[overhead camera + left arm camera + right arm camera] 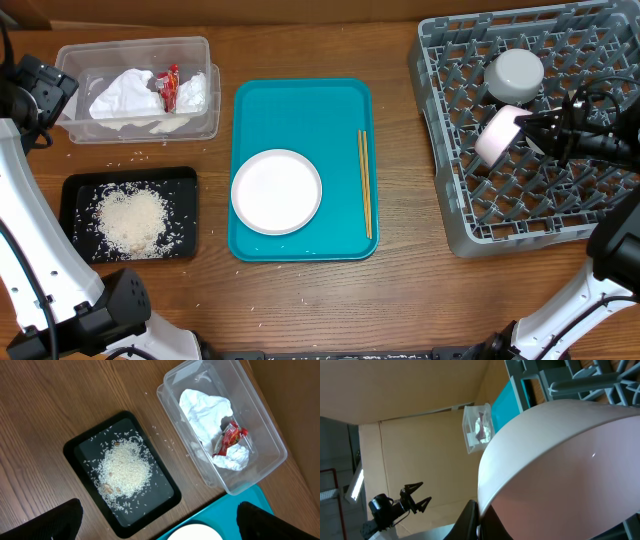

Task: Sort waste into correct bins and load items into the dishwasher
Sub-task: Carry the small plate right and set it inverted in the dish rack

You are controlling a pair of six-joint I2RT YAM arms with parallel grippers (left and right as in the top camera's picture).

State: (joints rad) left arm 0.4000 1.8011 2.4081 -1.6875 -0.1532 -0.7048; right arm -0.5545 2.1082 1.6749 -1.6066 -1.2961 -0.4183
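My right fingers (pixel 540 125) pinch the glossy pinkish-white bowl (pixel 497 135) by its rim, tilted above the grey rack (pixel 455 215); my left fingers (pixel 60 520) are open.

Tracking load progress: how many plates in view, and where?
1. The white plate lies on the teal tray; the pinkish bowl is on edge over the grey rack, held by the right gripper. None seems hidden.

Apparently a robot test lab, not a home: wood-grain tabletop (pixel 400 300), plain brown cardboard wall panels (pixel 420 435), my own black left gripper (pixel 395 505) beyond.
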